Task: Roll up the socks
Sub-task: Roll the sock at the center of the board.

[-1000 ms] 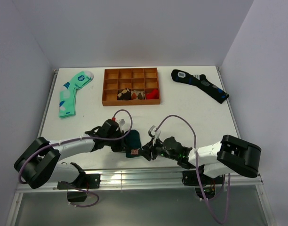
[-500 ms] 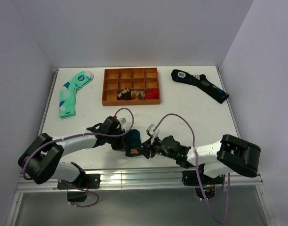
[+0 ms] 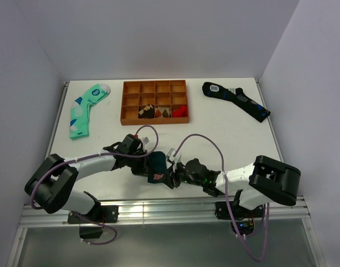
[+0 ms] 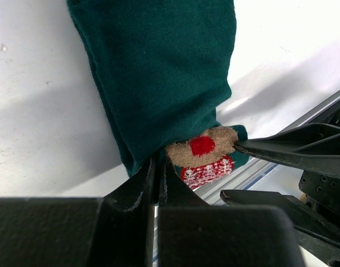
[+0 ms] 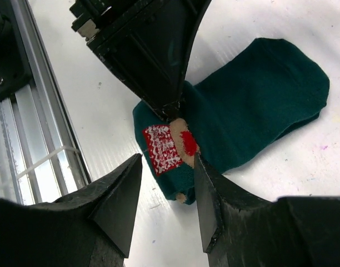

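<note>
The socks (image 3: 156, 164) lie as a dark teal bundle near the table's front edge, between my two grippers. In the wrist views the socks (image 4: 159, 72) (image 5: 253, 105) stretch away flat, with a red, white and brown figure (image 4: 206, 158) (image 5: 170, 146) at the near end. My left gripper (image 3: 150, 168) (image 4: 158, 162) is shut, and its tips pinch the sock's edge beside the figure. My right gripper (image 3: 171, 174) (image 5: 167, 161) is open and straddles that same end, with one fingertip (image 5: 199, 167) against the brown patch.
An orange compartment tray (image 3: 153, 121) with several small items stands at the back centre. A mint-green sock (image 3: 84, 111) lies at the back left and a black sock (image 3: 235, 100) at the back right. The metal rail (image 3: 159, 208) (image 5: 31, 111) runs just in front of the socks.
My right gripper has crept left until it straddles the figure end of the socks. The left wrist has shifted slightly away from the front edge, still pinching the sock.
</note>
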Controlling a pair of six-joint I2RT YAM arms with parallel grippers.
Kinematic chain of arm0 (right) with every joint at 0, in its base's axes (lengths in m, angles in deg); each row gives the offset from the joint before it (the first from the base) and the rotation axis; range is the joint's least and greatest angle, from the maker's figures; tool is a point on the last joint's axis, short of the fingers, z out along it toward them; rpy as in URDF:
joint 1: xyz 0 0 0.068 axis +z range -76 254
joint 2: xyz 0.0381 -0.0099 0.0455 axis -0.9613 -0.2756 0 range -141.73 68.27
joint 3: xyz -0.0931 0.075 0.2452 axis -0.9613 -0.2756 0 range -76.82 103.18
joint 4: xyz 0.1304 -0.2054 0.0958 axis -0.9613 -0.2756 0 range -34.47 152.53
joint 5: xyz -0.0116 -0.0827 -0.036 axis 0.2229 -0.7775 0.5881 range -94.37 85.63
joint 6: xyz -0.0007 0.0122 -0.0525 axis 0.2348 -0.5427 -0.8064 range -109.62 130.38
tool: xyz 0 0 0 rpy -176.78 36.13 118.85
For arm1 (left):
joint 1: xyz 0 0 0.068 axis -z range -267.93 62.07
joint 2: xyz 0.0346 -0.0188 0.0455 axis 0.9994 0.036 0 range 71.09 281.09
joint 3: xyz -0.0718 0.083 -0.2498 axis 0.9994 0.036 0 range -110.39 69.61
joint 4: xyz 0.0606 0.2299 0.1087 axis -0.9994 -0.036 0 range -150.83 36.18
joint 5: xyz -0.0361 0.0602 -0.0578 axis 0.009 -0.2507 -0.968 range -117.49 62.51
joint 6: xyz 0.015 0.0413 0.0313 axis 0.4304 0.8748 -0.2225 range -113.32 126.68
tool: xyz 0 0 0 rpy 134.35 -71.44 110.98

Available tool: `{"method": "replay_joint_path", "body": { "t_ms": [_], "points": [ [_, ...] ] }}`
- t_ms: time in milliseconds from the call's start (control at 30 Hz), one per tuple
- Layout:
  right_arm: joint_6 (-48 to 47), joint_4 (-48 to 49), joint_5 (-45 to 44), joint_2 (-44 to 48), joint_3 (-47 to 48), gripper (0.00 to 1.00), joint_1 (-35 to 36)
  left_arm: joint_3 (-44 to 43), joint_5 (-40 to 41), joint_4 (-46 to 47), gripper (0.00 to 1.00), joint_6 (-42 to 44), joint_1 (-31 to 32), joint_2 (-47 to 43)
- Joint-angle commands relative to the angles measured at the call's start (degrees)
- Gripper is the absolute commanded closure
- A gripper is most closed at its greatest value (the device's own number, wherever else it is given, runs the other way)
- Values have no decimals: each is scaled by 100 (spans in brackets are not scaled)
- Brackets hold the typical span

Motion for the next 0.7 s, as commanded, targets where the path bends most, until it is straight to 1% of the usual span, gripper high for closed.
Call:
{"method": "replay_joint_path", "body": {
  "t_ms": [0, 167, 500, 667],
  "points": [
    [-228, 185, 55, -37, 96, 50, 43, -158, -6, -196, 100, 240, -89, 46],
    [-351, 378, 55, -81, 25, 50, 43, -157, -138, -258, 100, 293, -124, 37],
    [-412, 1257, 81, -713, -247, 49, 52, -228, -402, -328, 100, 398, -335, 108],
    [-448, 1398, -24, -872, -318, 48, 87, -307, -490, -311, 100, 381, -370, 178]
  ]
}}
